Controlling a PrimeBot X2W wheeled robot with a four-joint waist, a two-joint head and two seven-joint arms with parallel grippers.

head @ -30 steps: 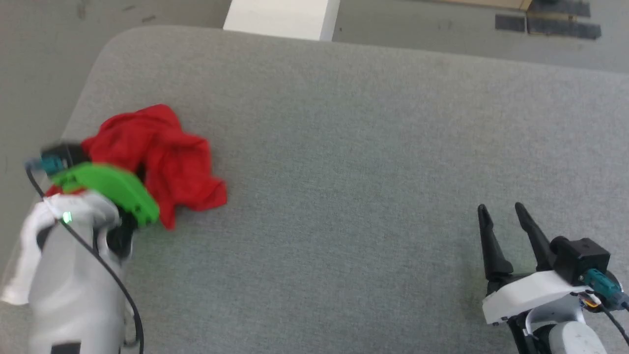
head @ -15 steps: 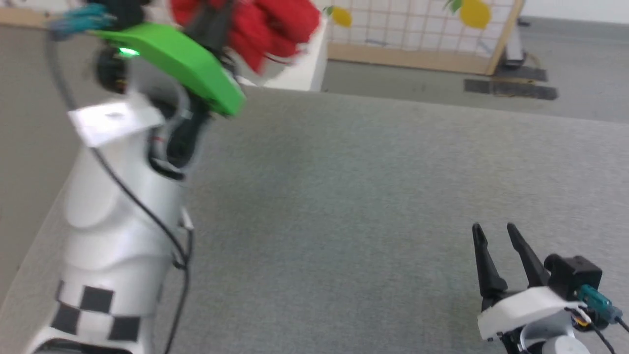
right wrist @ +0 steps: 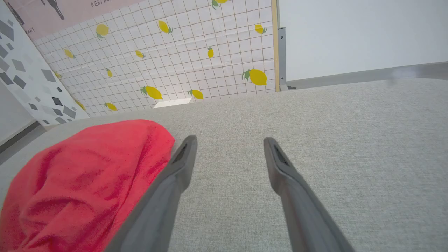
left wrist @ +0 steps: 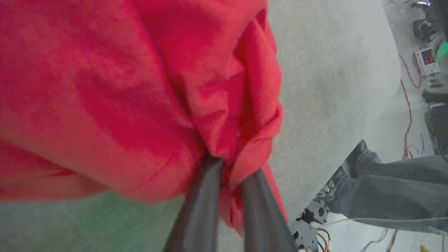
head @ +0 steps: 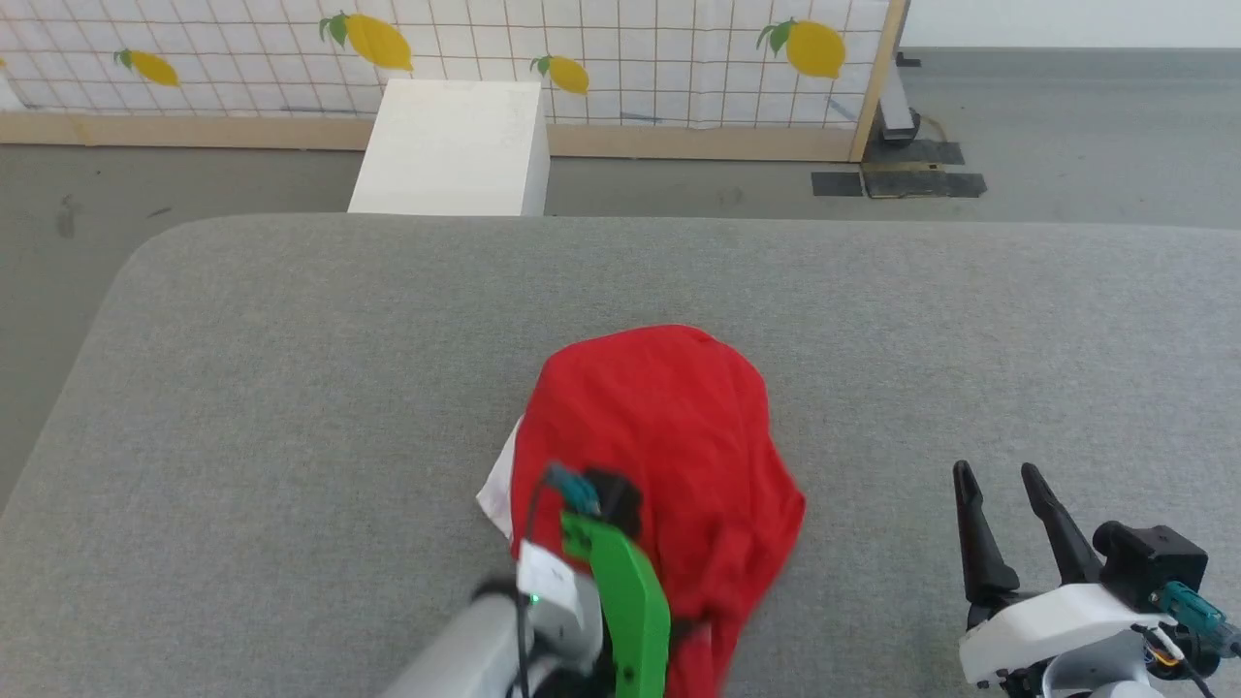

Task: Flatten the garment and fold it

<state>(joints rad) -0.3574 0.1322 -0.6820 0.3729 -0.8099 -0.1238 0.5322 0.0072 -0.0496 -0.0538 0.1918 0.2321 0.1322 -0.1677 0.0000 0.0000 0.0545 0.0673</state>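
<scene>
Head view: the red jersey (head: 669, 436), a second ago bunched by the grey table's (head: 291, 320) left edge, now sits at lower centre of the frame. It was carried there by the left gripper (left wrist: 228, 167), whose fingers are clamped on a fold of it. That likely puts it within both arms' reach for spreading. The right gripper (head: 995, 471) waits at lower right, spread and empty. Lettering, collar and hem are buried; a white scrap (head: 499, 480) may be a sleeve.
</scene>
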